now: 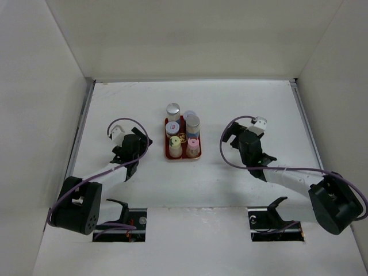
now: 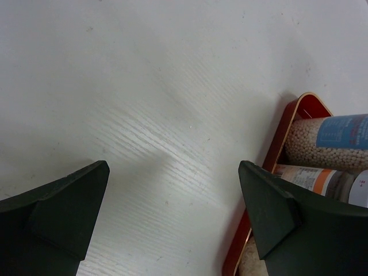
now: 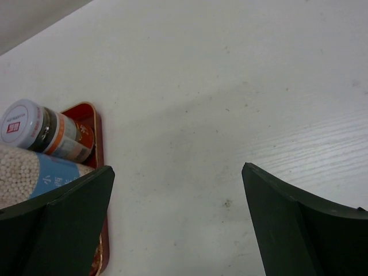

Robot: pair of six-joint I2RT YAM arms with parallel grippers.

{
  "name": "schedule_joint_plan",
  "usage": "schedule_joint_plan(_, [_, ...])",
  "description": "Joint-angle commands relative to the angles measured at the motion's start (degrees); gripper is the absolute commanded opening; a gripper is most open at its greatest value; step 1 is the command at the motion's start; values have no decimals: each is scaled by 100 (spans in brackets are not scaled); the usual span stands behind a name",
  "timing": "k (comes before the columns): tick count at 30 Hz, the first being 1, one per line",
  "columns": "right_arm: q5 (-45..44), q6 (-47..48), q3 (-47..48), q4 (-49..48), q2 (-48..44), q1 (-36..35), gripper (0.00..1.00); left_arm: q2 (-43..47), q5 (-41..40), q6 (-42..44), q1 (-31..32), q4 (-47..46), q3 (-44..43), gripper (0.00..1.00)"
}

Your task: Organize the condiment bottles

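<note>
A flat red tray [image 1: 167, 150] sits mid-table and holds several upright condiment bottles. A pale-yellow-capped bottle [image 1: 175, 146] and a pink-capped bottle [image 1: 193, 145] stand at its front. Silver-capped bottles [image 1: 192, 123] stand behind them, and one silver-capped bottle [image 1: 173, 110] is at the tray's back edge. My left gripper [image 1: 137, 144] is open and empty, left of the tray. Its wrist view [image 2: 172, 172] shows the tray rim [image 2: 276, 149] and a blue-labelled bottle [image 2: 333, 141]. My right gripper [image 1: 238, 138] is open and empty, right of the tray. Its wrist view [image 3: 178, 172] shows a red-and-white-capped bottle [image 3: 43, 129].
White walls [image 1: 40, 115] enclose the table on the left, back and right. Two dark cut-outs [image 1: 121, 221] [image 1: 276, 224] lie at the near edge by the arm bases. Purple cables loop over both arms.
</note>
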State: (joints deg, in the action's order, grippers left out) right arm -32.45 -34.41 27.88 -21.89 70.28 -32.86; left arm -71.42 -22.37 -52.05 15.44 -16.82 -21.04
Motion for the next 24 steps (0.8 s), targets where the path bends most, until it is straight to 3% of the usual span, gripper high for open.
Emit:
schedule_joint_plan(1, [327,-189,218,-53,152,-23,100,49,5,64,59,-102,-243,100])
schedule_joint_plan(24, [458,40,526,-175,584,-392,100,-109,14,503,270,-709,-340,100])
